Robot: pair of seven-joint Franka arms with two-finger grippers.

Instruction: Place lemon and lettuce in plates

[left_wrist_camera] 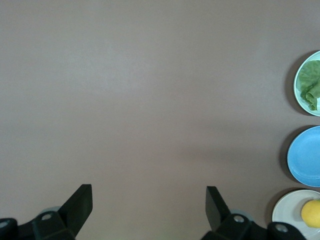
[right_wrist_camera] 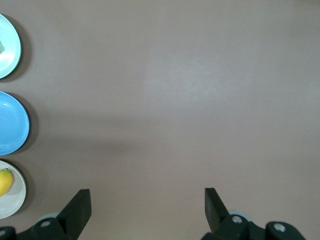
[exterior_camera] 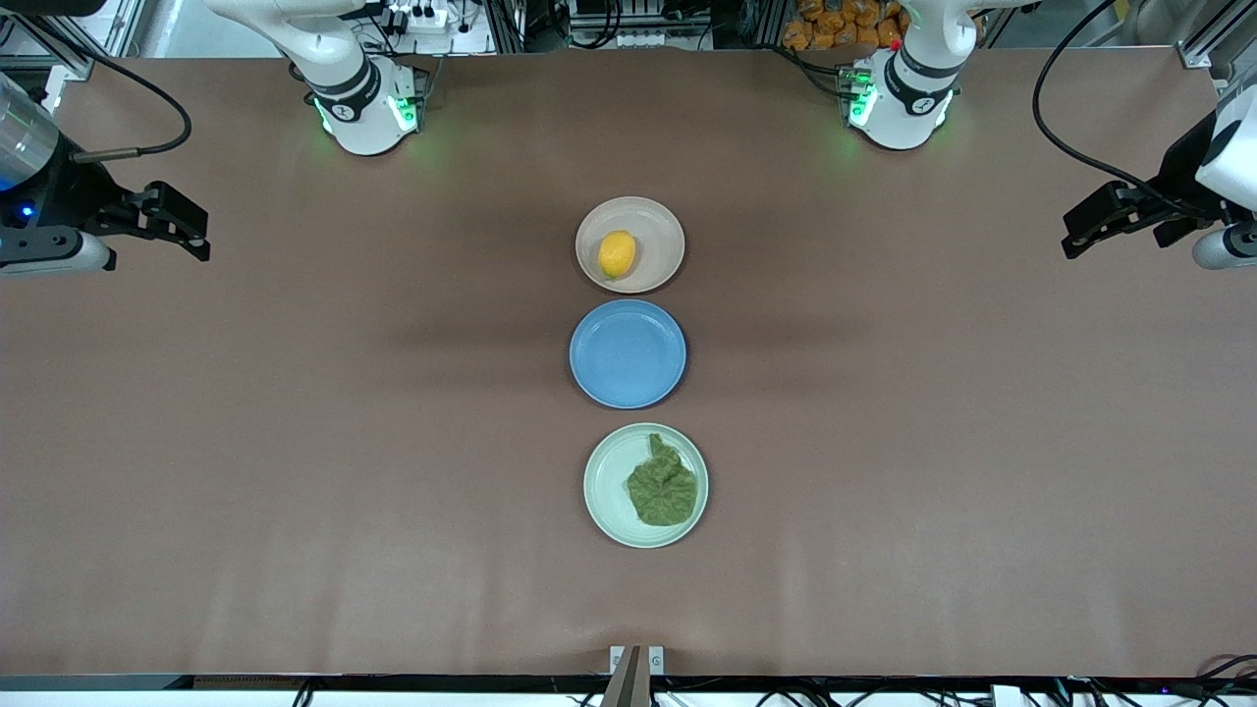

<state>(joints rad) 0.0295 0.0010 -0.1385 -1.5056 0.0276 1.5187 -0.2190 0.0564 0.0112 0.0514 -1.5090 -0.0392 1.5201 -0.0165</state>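
The yellow lemon lies in the beige-pink plate, the plate nearest the robots' bases. The green lettuce lies in the mint green plate, nearest the front camera. My left gripper is open and empty over bare table at the left arm's end; its own view shows the lettuce and lemon at the edge. My right gripper is open and empty over bare table at the right arm's end; its own view shows the lemon.
A blue plate with nothing in it sits between the two other plates in one row at the table's middle. The brown table stretches wide to both sides of the row.
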